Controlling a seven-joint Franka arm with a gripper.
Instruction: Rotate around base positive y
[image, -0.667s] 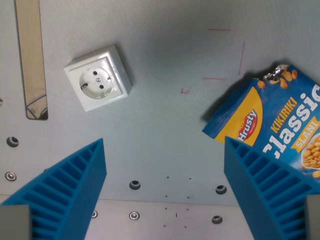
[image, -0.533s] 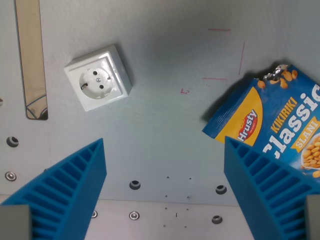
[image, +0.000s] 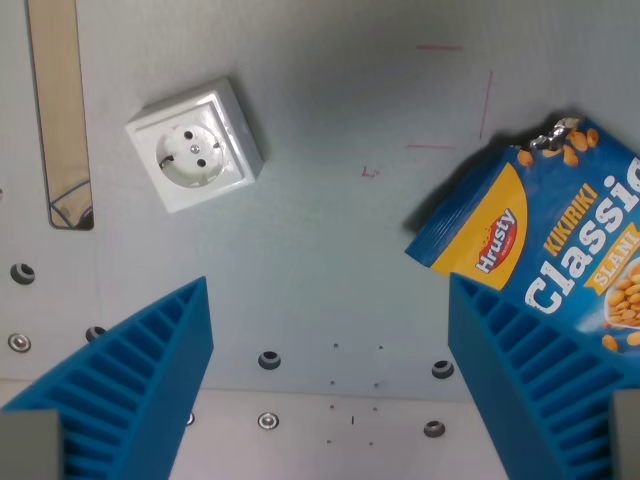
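The gripper (image: 330, 380) hangs above the table (image: 330, 250), its two blue ribbed fingers (image: 130, 385) spread wide with nothing between them, bases cut off by the lower edge. Beyond, the peanut bag (image: 540, 255) lies partly behind the finger on the wrist view's right, running past the frame. Farther left sits a white wall socket (image: 195, 158), tilted, beside a wooden strip (image: 58, 110).

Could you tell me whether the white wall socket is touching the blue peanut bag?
Apart. The wrist view shows a wide stretch of bare grey table between the socket and the peanut bag.
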